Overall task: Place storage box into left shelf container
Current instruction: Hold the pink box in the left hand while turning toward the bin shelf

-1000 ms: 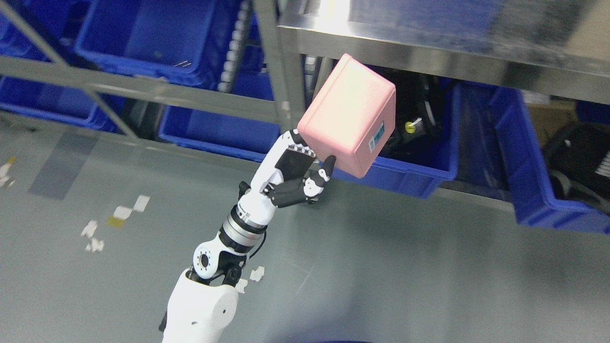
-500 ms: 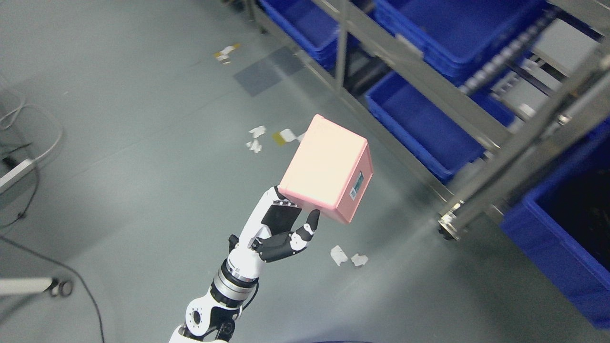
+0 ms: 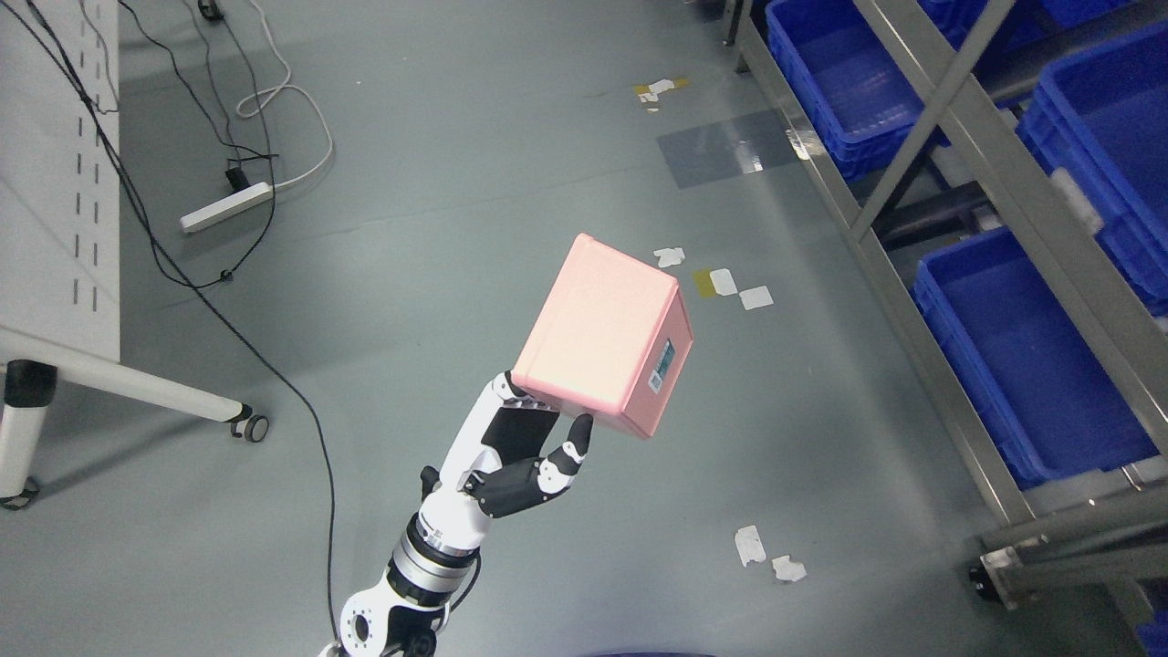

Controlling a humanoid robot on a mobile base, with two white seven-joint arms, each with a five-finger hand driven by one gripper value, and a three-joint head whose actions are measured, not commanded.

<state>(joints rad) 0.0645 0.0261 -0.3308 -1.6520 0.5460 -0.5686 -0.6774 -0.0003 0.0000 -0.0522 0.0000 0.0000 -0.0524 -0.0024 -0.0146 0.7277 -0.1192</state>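
Holding the pink storage box up over the grey floor, left hand clamped under its lower corner.

You'll see the box tilted, label side facing right, well apart from the shelf and its blue containers at right. Thumb touches the bottom edge; the other fingers look tucked behind, hard to confirm.

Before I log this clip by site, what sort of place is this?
Probably a warehouse or storeroom doubling as a robot test floor: a metal shelf rack holds blue bins, the grey floor carries tape scraps and loose cables, and the left hand holds up a pink storage box.
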